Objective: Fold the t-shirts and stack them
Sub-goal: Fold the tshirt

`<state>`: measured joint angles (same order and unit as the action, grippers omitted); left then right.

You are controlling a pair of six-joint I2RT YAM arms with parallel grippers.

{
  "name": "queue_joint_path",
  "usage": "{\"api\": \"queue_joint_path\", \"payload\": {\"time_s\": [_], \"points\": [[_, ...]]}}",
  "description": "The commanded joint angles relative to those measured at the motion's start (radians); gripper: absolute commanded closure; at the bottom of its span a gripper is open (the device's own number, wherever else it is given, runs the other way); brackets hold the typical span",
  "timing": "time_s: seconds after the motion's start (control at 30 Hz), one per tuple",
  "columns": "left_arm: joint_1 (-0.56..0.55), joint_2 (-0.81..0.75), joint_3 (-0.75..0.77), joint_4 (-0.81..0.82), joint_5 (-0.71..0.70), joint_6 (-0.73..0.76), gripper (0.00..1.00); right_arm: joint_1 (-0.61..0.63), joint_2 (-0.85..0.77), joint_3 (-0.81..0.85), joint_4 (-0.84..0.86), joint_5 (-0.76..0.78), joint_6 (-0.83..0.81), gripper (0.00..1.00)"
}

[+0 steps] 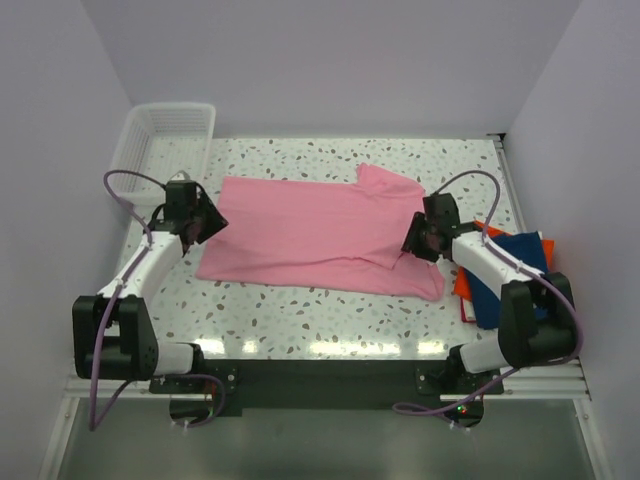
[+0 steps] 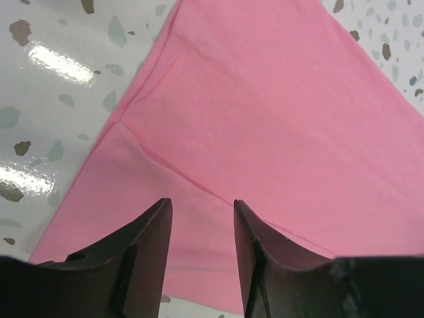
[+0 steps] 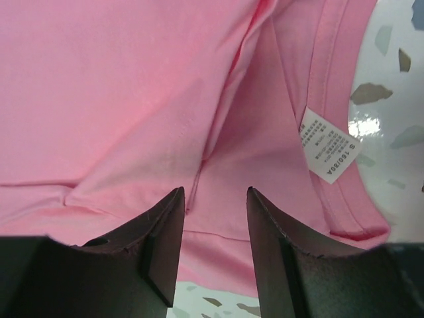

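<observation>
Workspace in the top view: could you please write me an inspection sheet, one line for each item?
Surface: speckled white table, glossy, with lamp reflections.
Job's things: pink t-shirt spread across the middle, partly folded; navy t-shirt on orange-red t-shirt, stacked at the right edge, partly under the right arm.
Clutter: white mesh basket in the far left corner.
Grippers: left gripper and right gripper both open over the pink cloth, nothing between the jaws.
Cables: a purple cable loops above each arm.
Surroundings: plain white walls on three sides.
</observation>
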<state>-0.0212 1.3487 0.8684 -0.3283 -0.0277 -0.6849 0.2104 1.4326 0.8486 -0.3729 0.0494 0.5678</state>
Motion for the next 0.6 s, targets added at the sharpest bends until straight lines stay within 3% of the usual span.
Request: {"api": "queue_joint_path", "payload": {"time_s": [0.0, 0.57], "points": [[-0.005, -0.062, -0.002, 0.023, 0.089, 0.068, 0.53, 0.027, -0.002, -0.029, 0.057, -0.017, 0.026, 0.54], [-0.005, -0.132, -0.005, -0.012, 0.11, 0.14, 0.54, 0.132, 0.091, -0.045, 0.092, 0.001, 0.099, 0.55]]}}
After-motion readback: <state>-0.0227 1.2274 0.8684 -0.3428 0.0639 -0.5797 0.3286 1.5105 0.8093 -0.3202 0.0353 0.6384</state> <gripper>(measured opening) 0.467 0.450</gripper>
